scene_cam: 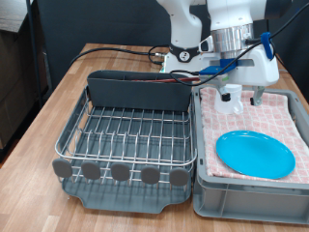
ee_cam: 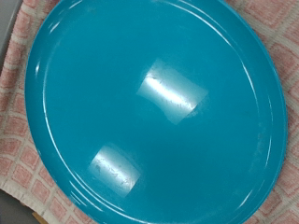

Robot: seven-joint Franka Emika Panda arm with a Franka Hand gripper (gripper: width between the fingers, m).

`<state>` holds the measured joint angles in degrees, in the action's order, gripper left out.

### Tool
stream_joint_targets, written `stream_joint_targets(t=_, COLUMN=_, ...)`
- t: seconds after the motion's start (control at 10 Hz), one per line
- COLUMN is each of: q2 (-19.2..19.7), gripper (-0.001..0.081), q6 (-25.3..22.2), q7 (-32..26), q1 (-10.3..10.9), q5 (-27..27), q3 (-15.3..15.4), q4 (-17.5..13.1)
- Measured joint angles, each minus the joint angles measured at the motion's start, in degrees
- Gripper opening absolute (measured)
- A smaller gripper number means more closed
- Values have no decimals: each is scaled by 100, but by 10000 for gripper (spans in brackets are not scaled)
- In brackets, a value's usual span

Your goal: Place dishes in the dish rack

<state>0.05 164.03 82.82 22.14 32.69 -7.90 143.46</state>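
While we looked: pincer (scene_cam: 243,97) hung above the crate (scene_cam: 208,184).
Plate (scene_cam: 255,154): we saw it flat on pink checkered cloth (scene_cam: 285,121).
Pincer fingers: we saw them apart.
Dish rack (scene_cam: 126,135): no dishes.

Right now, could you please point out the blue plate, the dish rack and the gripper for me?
blue plate (scene_cam: 255,155): exterior view, middle of its face.
dish rack (scene_cam: 126,131): exterior view, wire grid at its centre.
gripper (scene_cam: 243,97): exterior view, midway between its fingertips, above the checkered cloth.
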Motion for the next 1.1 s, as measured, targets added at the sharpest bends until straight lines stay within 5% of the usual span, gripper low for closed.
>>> stream_joint_targets(t=0.4, q2=209, gripper=803, q6=149, q7=-1419, q1=-1, q5=1275, q3=74, q4=26)
stream_joint_targets(t=0.7, q2=479, gripper=803, q6=398, q7=-1768, q1=-2, q5=1525, q3=136, q4=17)
stream_joint_targets(t=1.1, q2=798, gripper=803, q6=535, q7=-2749, q1=-58, q5=2599, q3=334, q4=-156)
